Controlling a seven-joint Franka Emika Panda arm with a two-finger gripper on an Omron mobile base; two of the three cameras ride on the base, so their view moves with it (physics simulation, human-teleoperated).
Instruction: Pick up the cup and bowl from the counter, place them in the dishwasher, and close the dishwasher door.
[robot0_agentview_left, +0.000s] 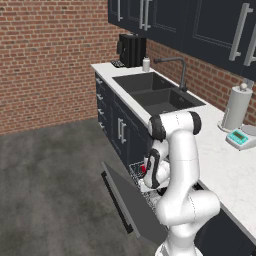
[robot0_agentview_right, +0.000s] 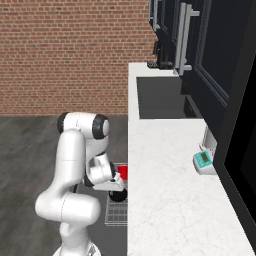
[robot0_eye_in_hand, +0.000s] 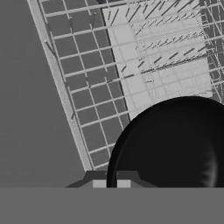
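My gripper (robot0_eye_in_hand: 111, 184) is shut on the rim of the black bowl (robot0_eye_in_hand: 175, 144) and holds it just above the silvery wire rack (robot0_eye_in_hand: 92, 100) of the open dishwasher (robot0_agentview_right: 116, 216). From the right base view, the bowl (robot0_agentview_right: 118, 195) hangs under the hand, beside the counter (robot0_agentview_right: 165, 200) edge. The red cup (robot0_agentview_right: 123, 172) stands in the rack right behind the hand; it also peeks out past the arm (robot0_agentview_left: 143, 168). The dishwasher door (robot0_agentview_left: 127, 200) is dropped open, its grey inside (robot0_eye_in_hand: 30, 109) facing up.
On the counter (robot0_agentview_left: 220, 165) stand a teal scale (robot0_agentview_left: 239, 138) and a paper towel roll (robot0_agentview_left: 236, 107). Farther along are the sink (robot0_agentview_left: 155, 92), a faucet (robot0_agentview_left: 180, 70) and a black coffee machine (robot0_agentview_left: 131, 50). Open floor (robot0_agentview_left: 50, 175) lies left of the door.
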